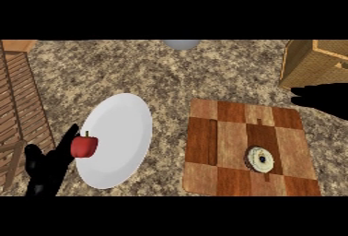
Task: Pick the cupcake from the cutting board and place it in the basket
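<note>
A speckled stone counter (170, 73) seen from steeply above. On the right lies a checkered wooden cutting board (228, 138), and on its lower right part sits the cupcake (259, 158), seen from the top as a small round shape with a pale ring and dark centre, so it has no long axis to line up with. A tan basket (314, 62) stands at the upper right corner, just beyond the board's far right edge. The right hand (323, 97) enters from the right edge as a dark shape between basket and board, its fingers stretched out straight toward the left and holding nothing; the cupcake lies nearer the viewer and slightly left of those fingertips. This hand is clearly the nearer one. The left hand (48, 168) rests at the lower left, fingers up and relaxed, beside a white plate (119, 138) with a red pepper (84, 145) on the plate's left rim. Wooden slats (24, 101) run along the left.
</note>
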